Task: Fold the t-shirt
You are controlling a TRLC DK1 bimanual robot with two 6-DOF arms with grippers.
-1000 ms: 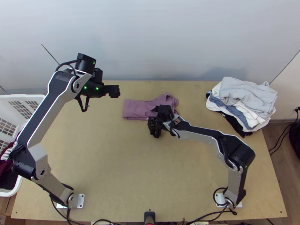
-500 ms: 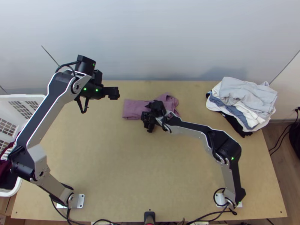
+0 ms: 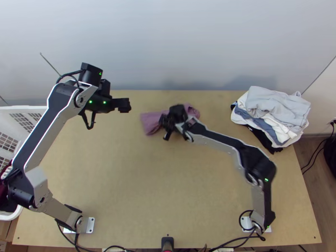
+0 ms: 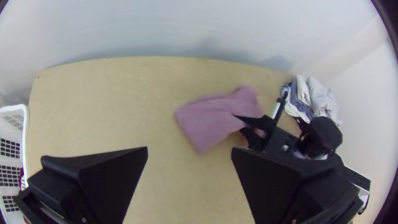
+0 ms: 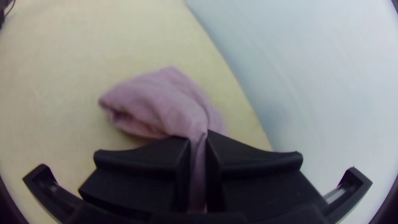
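Mauve T-shirt [image 3: 150,122] lies folded on the wooden table [image 3: 126,180], pinched by the right gripper [image 3: 165,123]. The left gripper's [image 3: 125,105] fingers stand apart.

T-shirt [image 3: 150,122] on the table [image 3: 168,180], between laundry basket [image 3: 21,108] and clothes pile [image 3: 277,111]
The T-shirt lies toward the far edge, part of it in the right tool [image 3: 166,126]; the left tool [image 3: 124,105] is left of it. The clothes pile sits at the far right corner, the laundry basket beside the left edge, the wall [image 3: 168,42] behind.
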